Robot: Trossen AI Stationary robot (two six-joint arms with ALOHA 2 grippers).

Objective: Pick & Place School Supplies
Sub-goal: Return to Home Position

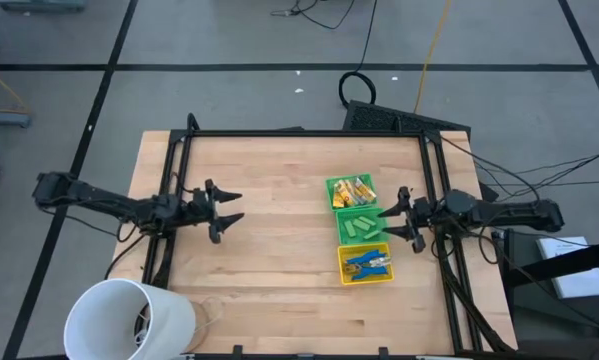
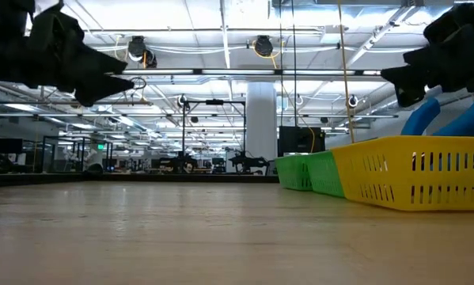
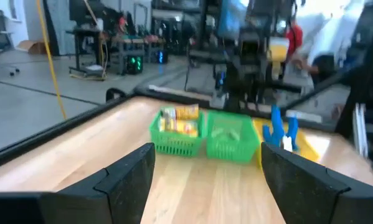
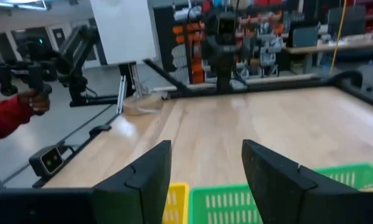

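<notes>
Three small bins stand in a row at the table's right. The far green bin (image 1: 351,190) holds yellow-tan wrapped blocks (image 3: 179,119). The middle green bin (image 1: 363,226) holds bright-green pieces. The near yellow bin (image 1: 365,264) holds blue-handled tools (image 3: 278,129). My right gripper (image 1: 385,221) hovers open and level at the middle bin's right edge, with nothing between its fingers. My left gripper (image 1: 235,207) hangs open above the table's left half, pointing toward the bins and well short of them.
A large white cup (image 1: 129,318) lies at the near left corner. A black frame (image 1: 299,133) runs along the table's far and side edges. Bare wood lies between my left gripper and the bins. A person's red sleeve (image 4: 5,118) shows beyond the table.
</notes>
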